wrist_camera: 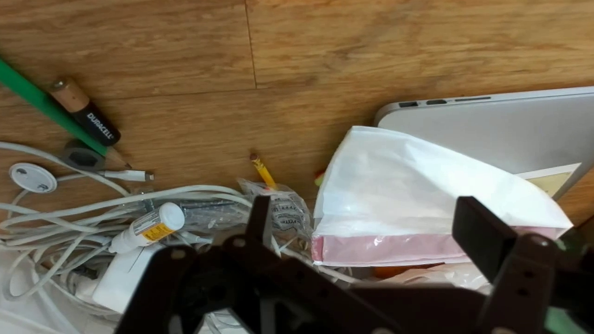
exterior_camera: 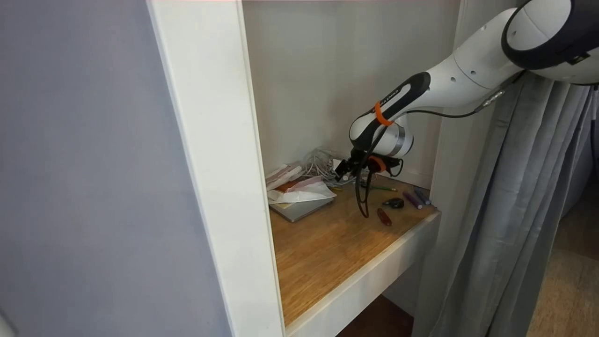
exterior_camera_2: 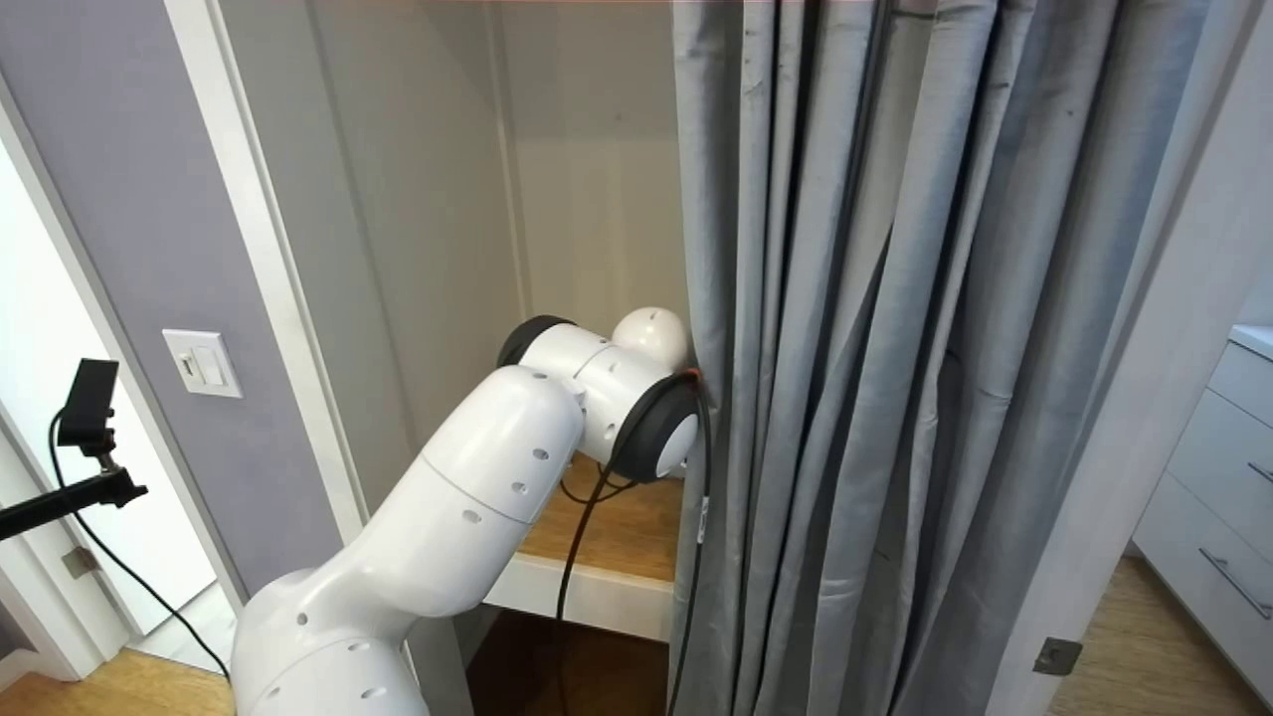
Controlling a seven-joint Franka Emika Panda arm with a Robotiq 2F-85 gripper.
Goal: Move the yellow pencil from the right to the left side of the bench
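Observation:
The yellow pencil [wrist_camera: 264, 173] lies on the wooden bench [wrist_camera: 315, 51] in the wrist view. Its eraser end shows; the rest is hidden under a clear printed plastic bag [wrist_camera: 290, 211]. A small yellow bit of it [exterior_camera: 336, 188] shows in an exterior view on the bench [exterior_camera: 327, 248]. My gripper [wrist_camera: 365, 213] is open, with nothing between its fingers, above the clutter at the back. The pencil is beyond the left fingertip in the wrist view. The gripper [exterior_camera: 344, 171] also shows small in an exterior view; elsewhere the arm hides it.
A white and pink bag [wrist_camera: 394, 185] lies on a silver laptop [wrist_camera: 482, 130]. White cables [wrist_camera: 69, 222] and a small bottle [wrist_camera: 148, 227] are piled beside the pencil. A green pencil [wrist_camera: 41, 99] and battery [wrist_camera: 86, 111] lie nearby. A red object [exterior_camera: 384, 217] and curtain [exterior_camera: 510, 187] are at the right.

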